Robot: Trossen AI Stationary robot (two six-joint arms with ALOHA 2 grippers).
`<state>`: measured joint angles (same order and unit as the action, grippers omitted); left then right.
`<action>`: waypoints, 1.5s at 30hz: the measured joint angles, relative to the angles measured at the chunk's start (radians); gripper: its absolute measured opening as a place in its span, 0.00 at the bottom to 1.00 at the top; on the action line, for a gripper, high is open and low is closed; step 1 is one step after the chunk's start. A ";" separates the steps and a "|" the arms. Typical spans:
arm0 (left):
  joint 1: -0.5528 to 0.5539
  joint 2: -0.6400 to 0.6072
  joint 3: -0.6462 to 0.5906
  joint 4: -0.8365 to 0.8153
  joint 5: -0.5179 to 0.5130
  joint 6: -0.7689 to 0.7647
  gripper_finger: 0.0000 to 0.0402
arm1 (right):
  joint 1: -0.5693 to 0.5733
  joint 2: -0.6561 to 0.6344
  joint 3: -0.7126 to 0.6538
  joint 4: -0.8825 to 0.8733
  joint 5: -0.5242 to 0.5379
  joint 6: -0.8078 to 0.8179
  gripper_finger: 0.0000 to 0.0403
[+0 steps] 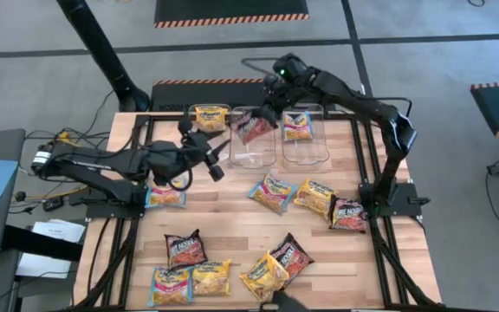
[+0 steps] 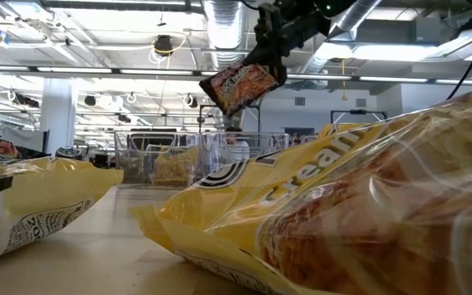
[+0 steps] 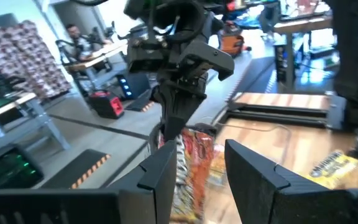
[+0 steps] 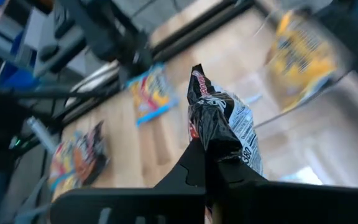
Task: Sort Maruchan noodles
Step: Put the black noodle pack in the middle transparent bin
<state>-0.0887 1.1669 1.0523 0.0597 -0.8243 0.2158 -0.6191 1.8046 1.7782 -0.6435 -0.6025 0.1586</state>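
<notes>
My right gripper [image 1: 267,111] is shut on a maroon noodle packet [image 1: 254,128], which hangs over the middle clear bin [image 1: 255,154] at the far edge. The low view shows that packet [image 2: 242,84] in the air. A yellow packet [image 1: 210,117] lies in the left bin, and a blue and orange one [image 1: 299,127] lies in the right bin [image 1: 319,147]. My left gripper [image 1: 218,160] stands open and empty just left of the middle bin, its fingers [image 3: 166,174] level. Several more packets lie flat on the table, among them a yellow one [image 1: 316,196] and a maroon one [image 1: 184,250]. My right gripper pinches the maroon packet by a crumpled edge [image 4: 213,146] between its two fingers, slanting down from the table's right and far side. The packet hangs tilted below the fingertips, lifted clear of the table and the bin.
A blue packet [image 1: 165,198] lies beside the left arm's base. Other packets are spread across the middle [image 1: 273,192] and the near edge [image 1: 264,276]. Black frame rails [image 1: 366,147] border the table. A large yellow packet [image 2: 342,213] lies close in front of the low camera.
</notes>
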 joint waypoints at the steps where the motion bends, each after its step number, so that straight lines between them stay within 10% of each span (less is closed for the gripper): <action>1: 0.003 -0.003 0.000 -0.003 -0.006 0.000 0.32 | -0.015 0.000 0.000 0.018 0.000 -0.002 0.01; 45: 0.164 -0.004 0.000 -0.054 -0.047 0.081 0.32 | -0.070 0.020 -0.540 0.870 0.218 0.106 0.01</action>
<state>0.0750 1.1625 1.0519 0.0059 -0.8712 0.2972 -0.6888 1.8243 1.2384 0.2263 -0.3849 0.2645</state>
